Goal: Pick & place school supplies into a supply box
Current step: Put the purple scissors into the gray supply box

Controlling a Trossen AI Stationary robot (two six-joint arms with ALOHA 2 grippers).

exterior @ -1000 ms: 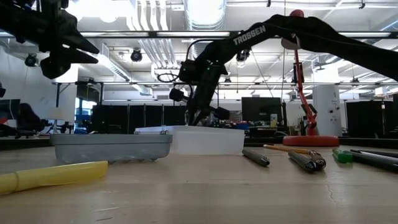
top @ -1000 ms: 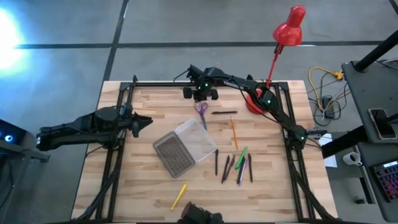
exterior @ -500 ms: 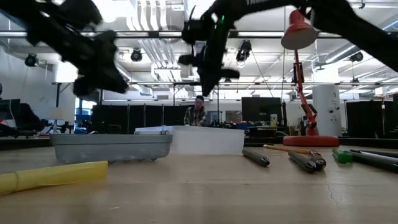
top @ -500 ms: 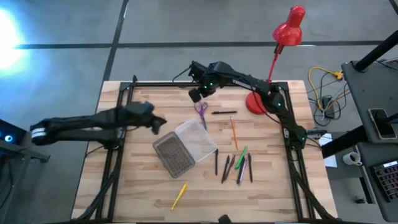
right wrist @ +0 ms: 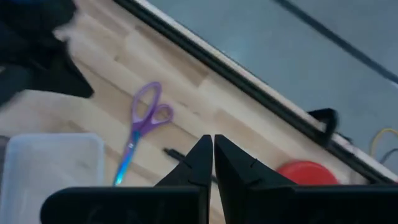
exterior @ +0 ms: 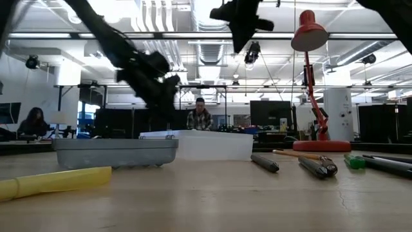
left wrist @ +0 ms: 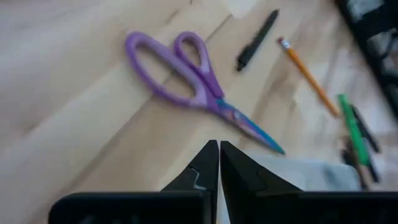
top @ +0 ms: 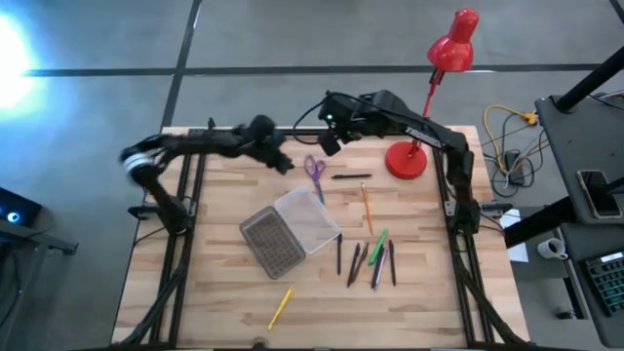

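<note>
The purple-handled scissors (top: 315,171) lie flat on the wooden table near its far edge. My left gripper (top: 283,166) hovers shut just to their left, and the left wrist view shows the scissors (left wrist: 186,81) ahead of its fingertips. My right gripper (top: 331,142) hangs shut, high above the table's far edge, just right of the scissors (right wrist: 143,124). The supply box (top: 290,232) lies open mid-table, with a clear half and a ribbed grey half. A black pen (top: 351,176), an orange pencil (top: 368,207), a green pen (top: 377,244) and several dark pens (top: 363,263) lie to its right. A yellow pen (top: 281,307) lies near the front.
A red desk lamp stands with its base (top: 407,161) at the table's far right, its head (top: 456,44) beyond the far edge. Black rails (top: 185,205) run along the table's left and right sides. People sit in the room behind (exterior: 199,119).
My left gripper has swung from the table's left side toward the far edge and rightward, up to the scissors, and has shut. My right gripper has risen from just above the scissors and drawn a little to the right. The supplies and the box have stayed put.
</note>
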